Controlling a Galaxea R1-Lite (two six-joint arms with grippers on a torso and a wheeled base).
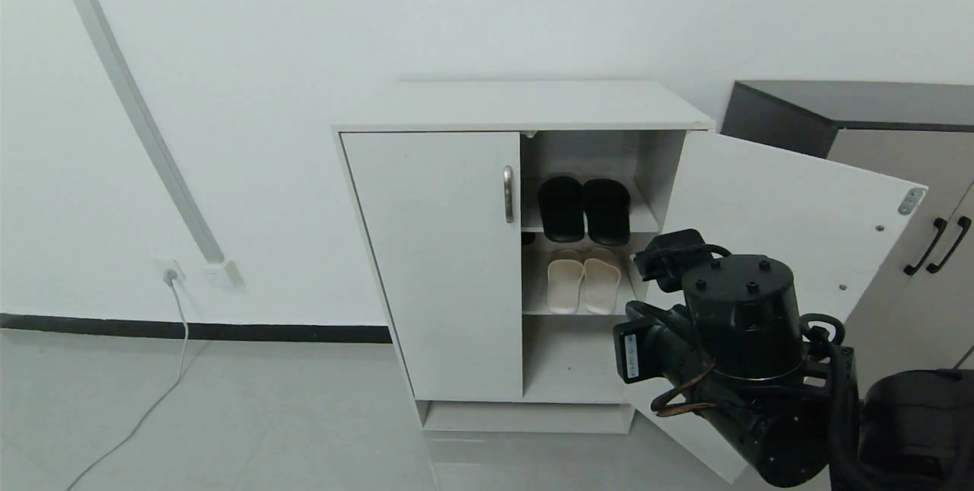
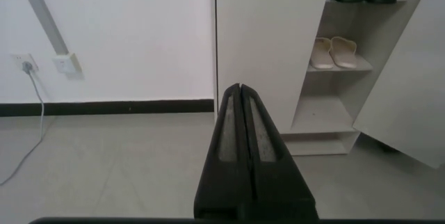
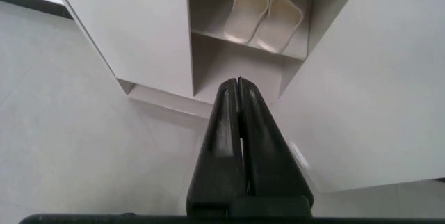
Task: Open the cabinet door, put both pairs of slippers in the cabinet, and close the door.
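Note:
The white cabinet (image 1: 434, 263) stands against the wall with its left door closed and its right door (image 1: 776, 209) swung wide open. A pair of black slippers (image 1: 584, 209) sits on the upper shelf, and a pair of cream slippers (image 1: 584, 282) on the shelf below. My right arm (image 1: 738, 323) is low in front of the open door. The right gripper (image 3: 240, 85) is shut and empty, pointing at the bottom compartment below the cream slippers (image 3: 268, 12). My left gripper (image 2: 240, 92) is also shut and empty, held back from the cabinet over the floor, with the cream slippers (image 2: 334, 52) ahead.
A dark cabinet with black handles (image 1: 936, 243) stands right behind the open door. A wall socket with a grey cable (image 1: 171, 274) is at the left. A metal handle (image 1: 508, 194) is on the closed left door. Grey floor tiles (image 1: 266, 415) lie in front.

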